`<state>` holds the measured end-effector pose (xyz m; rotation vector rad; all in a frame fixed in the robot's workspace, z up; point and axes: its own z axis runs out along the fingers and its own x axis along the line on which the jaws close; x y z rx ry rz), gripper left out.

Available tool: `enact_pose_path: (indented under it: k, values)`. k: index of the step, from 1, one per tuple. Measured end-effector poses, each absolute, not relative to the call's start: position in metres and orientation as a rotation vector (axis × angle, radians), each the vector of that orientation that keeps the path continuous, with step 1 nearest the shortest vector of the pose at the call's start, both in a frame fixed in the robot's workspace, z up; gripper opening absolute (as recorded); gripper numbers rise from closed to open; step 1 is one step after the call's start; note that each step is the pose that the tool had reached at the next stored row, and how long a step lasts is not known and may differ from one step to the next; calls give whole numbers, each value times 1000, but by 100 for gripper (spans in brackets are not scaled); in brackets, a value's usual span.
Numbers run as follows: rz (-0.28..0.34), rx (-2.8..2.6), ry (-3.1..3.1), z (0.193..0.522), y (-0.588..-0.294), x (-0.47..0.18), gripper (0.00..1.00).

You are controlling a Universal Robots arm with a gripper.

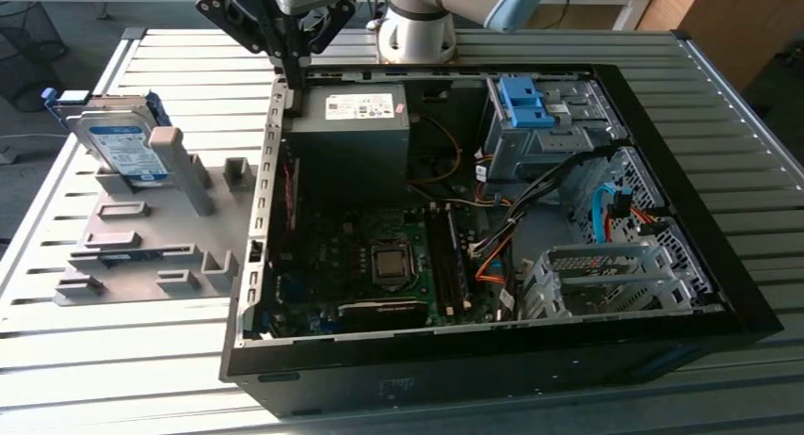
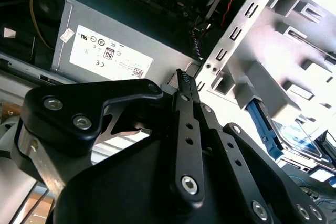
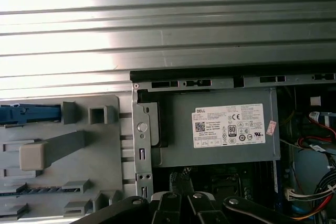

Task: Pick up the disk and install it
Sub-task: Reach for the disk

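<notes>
Your pincer [image 1: 292, 77] was together, empty, above open case [image 1: 503, 378] wall. Exterior view gave disk [image 1: 120, 143] upright in grey fixture [image 1: 138, 265] on table [image 1: 126, 360], apart from case. First wrist view had power supply [image 3: 226, 145] inside case.

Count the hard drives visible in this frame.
1: the disk stands propped on the grey fixture at the exterior view's left, outside the computer case. The case's bays might hide another.
</notes>
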<state>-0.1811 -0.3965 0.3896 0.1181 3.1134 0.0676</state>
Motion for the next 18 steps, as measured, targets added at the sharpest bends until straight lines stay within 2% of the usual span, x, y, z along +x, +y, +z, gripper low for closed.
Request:
enact_pose_path:
  k: [18]
  values:
    - [68, 118, 3113, 389, -396, -186, 11]
